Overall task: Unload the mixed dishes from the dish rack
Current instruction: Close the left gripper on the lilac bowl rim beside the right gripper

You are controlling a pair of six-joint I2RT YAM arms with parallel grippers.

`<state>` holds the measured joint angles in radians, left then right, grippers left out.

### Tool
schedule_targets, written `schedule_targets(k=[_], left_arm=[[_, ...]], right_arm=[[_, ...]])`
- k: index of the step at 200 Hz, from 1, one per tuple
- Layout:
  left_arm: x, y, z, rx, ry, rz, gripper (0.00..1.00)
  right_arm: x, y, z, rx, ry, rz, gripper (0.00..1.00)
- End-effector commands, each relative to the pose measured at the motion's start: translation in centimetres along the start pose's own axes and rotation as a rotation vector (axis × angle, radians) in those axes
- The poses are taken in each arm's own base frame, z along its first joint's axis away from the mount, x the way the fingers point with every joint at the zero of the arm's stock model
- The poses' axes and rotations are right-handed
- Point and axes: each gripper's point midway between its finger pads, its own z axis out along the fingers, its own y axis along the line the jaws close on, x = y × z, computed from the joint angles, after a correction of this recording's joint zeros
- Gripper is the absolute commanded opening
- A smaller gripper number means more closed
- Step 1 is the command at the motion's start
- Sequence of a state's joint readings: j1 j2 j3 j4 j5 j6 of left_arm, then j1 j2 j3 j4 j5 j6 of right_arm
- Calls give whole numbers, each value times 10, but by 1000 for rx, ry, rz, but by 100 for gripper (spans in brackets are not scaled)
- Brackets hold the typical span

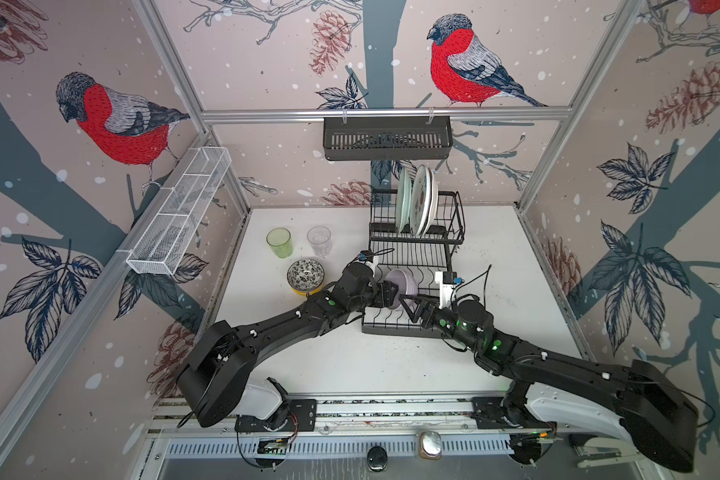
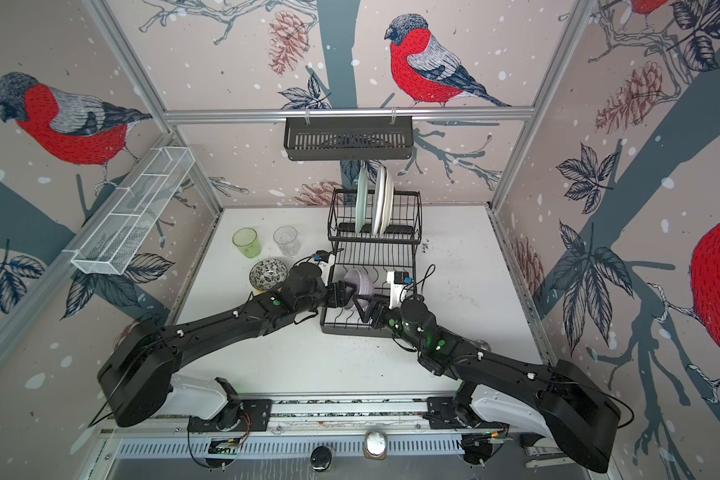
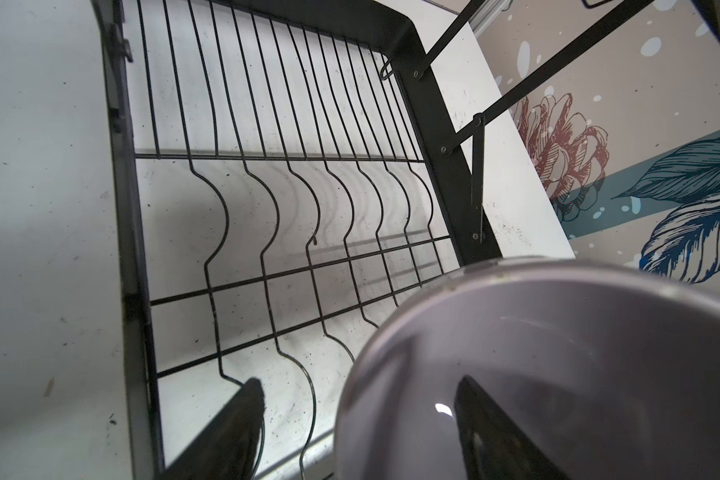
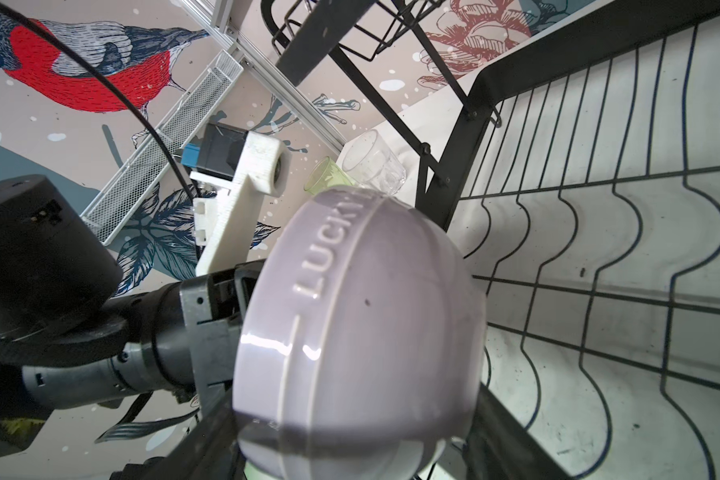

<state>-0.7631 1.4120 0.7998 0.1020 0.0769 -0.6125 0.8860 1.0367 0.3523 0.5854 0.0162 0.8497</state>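
Note:
A lilac bowl (image 1: 403,282) (image 2: 360,282) is held on edge over the lower tier of the black wire dish rack (image 1: 412,253) (image 2: 375,255). My right gripper (image 1: 412,302) (image 4: 354,424) is shut on it, its fingers clamping the bowl's (image 4: 371,311) outside. My left gripper (image 1: 395,293) (image 3: 360,382) stands open astride the rim, one finger inside the bowl (image 3: 558,353) and one outside with a gap. Three plates (image 1: 418,199) stand upright in the upper tier. On the table to the left are a green glass (image 1: 279,242), a clear glass (image 1: 319,240) and a patterned bowl (image 1: 305,273) stacked in a yellow one.
A dark slatted basket (image 1: 387,137) hangs on the back rail above the rack. A white mesh trough (image 1: 179,212) runs along the left wall. The white table (image 1: 350,361) spreads out in front of the rack, between the two arms.

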Motion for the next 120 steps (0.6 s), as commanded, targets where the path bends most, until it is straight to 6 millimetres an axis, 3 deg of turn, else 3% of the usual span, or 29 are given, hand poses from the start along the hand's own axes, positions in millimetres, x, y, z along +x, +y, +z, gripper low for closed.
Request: schedule_targets(k=[1, 29, 41, 73, 103, 120], left_arm=[[-8, -8, 0, 32, -23, 0, 64], [-5, -22, 2, 107, -1, 11, 61], [-4, -28, 1, 146, 4, 9, 54], [-1, -27, 2, 150, 5, -3, 41], [0, -27, 3, 151, 12, -3, 40], [0, -27, 3, 153, 11, -6, 33]], right_arm=[[-18, 23, -5, -104, -66, 28, 57], [-19, 19, -9, -119, -71, 57, 58], [-18, 16, -10, -126, -68, 73, 58], [-17, 14, -12, -134, -66, 86, 58], [-16, 19, -15, -168, -61, 85, 59], [-16, 21, -15, -178, -58, 83, 59]])
